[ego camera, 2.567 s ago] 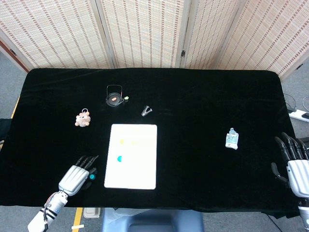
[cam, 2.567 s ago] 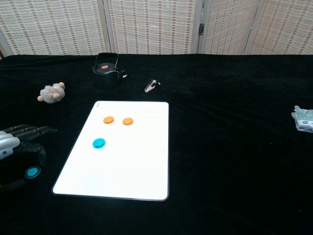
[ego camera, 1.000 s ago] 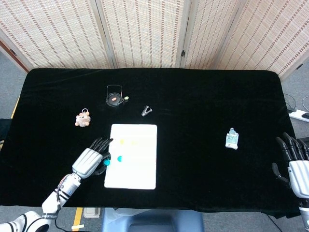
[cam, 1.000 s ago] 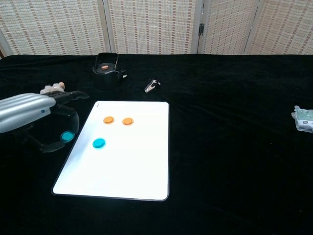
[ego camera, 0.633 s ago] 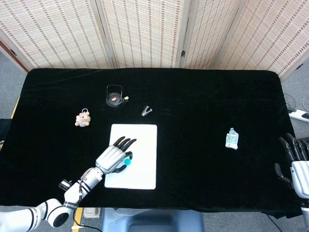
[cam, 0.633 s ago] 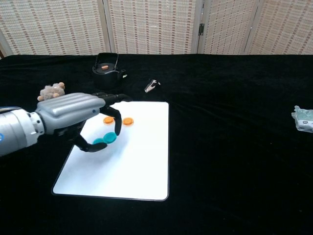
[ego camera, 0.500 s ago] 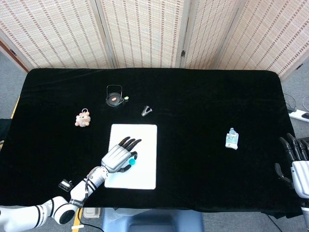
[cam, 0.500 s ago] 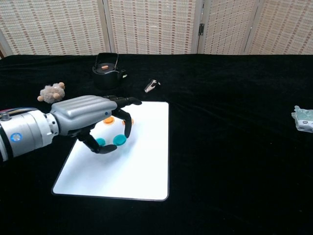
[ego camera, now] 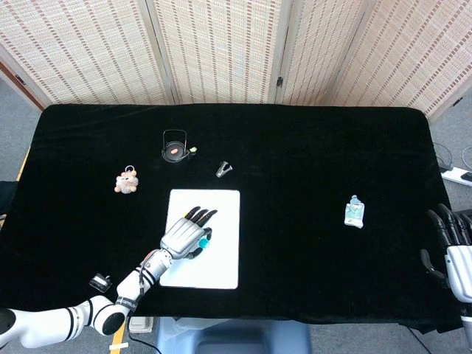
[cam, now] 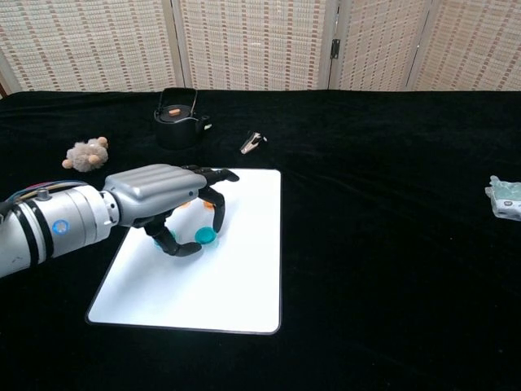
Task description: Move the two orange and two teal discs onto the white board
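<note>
Hovering over the white board (cam: 220, 277), the left hand (cam: 167, 195) pinches a teal disc (cam: 205, 236) between thumb and a curled finger, low over the board's upper middle; the second teal disc (cam: 164, 237) lies on the board just beside it under the palm, and the orange discs are mostly hidden behind the fingers. Well off from the board at the bench (ego camera: 310, 147) edge, the right hand (ego camera: 456, 251) holds nothing, fingers apart

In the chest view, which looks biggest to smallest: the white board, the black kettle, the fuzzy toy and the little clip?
1. White board
2. Kettle
3. Fuzzy toy
4. Clip

The kettle and clip sit farther back, so true sizes may differ.
</note>
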Controlling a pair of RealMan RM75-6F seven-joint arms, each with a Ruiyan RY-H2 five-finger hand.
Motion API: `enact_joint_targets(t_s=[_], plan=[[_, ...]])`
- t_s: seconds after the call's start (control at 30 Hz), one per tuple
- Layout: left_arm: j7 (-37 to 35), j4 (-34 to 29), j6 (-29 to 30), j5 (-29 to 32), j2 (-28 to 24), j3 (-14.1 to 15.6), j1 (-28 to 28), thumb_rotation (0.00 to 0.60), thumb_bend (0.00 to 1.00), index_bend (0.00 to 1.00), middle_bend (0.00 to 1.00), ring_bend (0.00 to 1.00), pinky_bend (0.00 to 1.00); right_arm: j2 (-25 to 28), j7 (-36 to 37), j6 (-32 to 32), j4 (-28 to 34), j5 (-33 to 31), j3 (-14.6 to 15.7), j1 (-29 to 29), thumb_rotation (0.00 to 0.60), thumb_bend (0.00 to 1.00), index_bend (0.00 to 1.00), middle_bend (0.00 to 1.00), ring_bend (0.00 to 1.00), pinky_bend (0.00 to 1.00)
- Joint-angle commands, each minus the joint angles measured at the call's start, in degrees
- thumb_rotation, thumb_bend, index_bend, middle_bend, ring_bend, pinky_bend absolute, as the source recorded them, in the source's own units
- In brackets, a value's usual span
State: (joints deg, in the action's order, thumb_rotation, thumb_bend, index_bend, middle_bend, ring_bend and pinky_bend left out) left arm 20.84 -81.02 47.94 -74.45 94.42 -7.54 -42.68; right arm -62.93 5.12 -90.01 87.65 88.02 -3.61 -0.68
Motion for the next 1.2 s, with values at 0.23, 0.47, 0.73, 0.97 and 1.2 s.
enact_joint_targets(t_s=[0.23, 0.47, 0.73, 0.97, 1.2], plan=[[0.6, -0.2, 0.5, 1.5, -0.3, 0.7, -0.3, 0.600, 0.42, 0.45, 0.00, 0.00, 0.00, 0.1, 0.0, -0.1, 0.1, 0.1, 0.0, 0.0, 0.600, 0.51, 0.00, 0.00, 0.03, 0.00], [0.4, -0.8, 0.6, 2.3, -0.7, 1.2, -0.6, 0.600, 0.42, 0.38, 0.00, 0.00, 0.00, 0.1, -0.1, -0.2, 0.1, 0.1, 0.0, 0.1, 0.600, 0.51, 0.00, 0.00, 0.03, 0.00], [-5.3, -3.9, 6.8, 0.5, -4.5, -0.6, 1.7, 0.600, 0.42, 0.32, 0.00, 0.00, 0.00, 0.5, -0.2, -0.7, 0.6, -0.1, -0.3, 0.4, 0.600, 0.51, 0.00, 0.00, 0.04, 0.00], [-8.6, -7.1, 13.8, 2.2, -11.0, -2.1, 6.5, 0.600, 0.42, 0.28, 0.00, 0.00, 0.00, 0.3, 0.3, -0.6, 0.4, -0.3, -0.1, 0.6, 0.600, 0.51, 0.00, 0.00, 0.04, 0.00], [-9.5, -8.0, 23.1, 2.3, -15.9, -1.0, 13.5, 0.600, 0.42, 0.25, 0.00, 0.00, 0.00, 0.0, 1.4, -0.6, -0.4, -0.3, 0.0, 0.7, 0.600, 0.51, 0.00, 0.00, 0.04, 0.00]])
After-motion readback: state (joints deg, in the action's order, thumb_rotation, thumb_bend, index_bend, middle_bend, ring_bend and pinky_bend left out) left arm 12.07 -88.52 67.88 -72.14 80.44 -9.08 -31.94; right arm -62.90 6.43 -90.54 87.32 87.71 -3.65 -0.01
